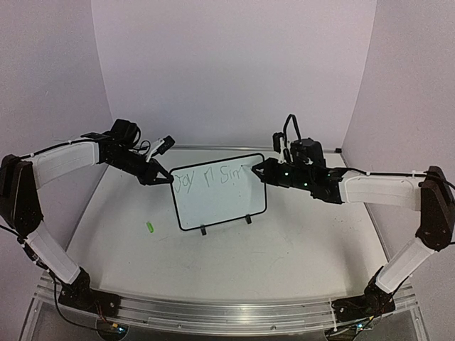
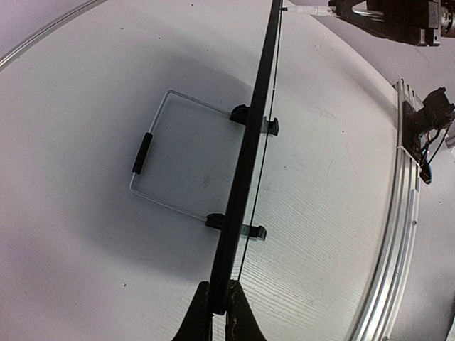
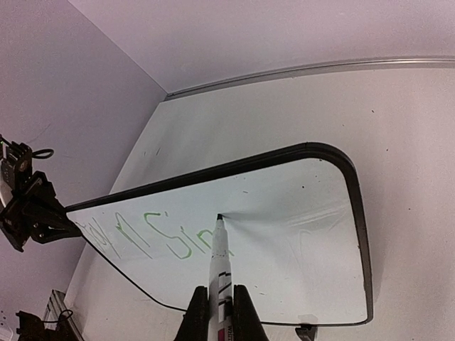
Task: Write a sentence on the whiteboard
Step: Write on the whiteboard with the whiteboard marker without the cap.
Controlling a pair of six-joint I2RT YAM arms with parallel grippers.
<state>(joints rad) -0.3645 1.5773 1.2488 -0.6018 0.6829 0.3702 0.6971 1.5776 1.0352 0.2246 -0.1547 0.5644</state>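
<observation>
Evidently left fingers (image 2: 199, 316) clamp the whiteboard (image 1: 220, 202) to steady it while right fingers (image 3: 193, 320), gripping the marker (image 3: 220, 266), press its tip on the sentence (image 3: 170, 240).

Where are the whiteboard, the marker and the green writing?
whiteboard (image 1: 222, 206): top external view, bare white face below the writing.
marker (image 3: 221, 250): right wrist view, white barrel below the tip.
green writing (image 1: 211, 176): top external view, middle of the written line.
</observation>
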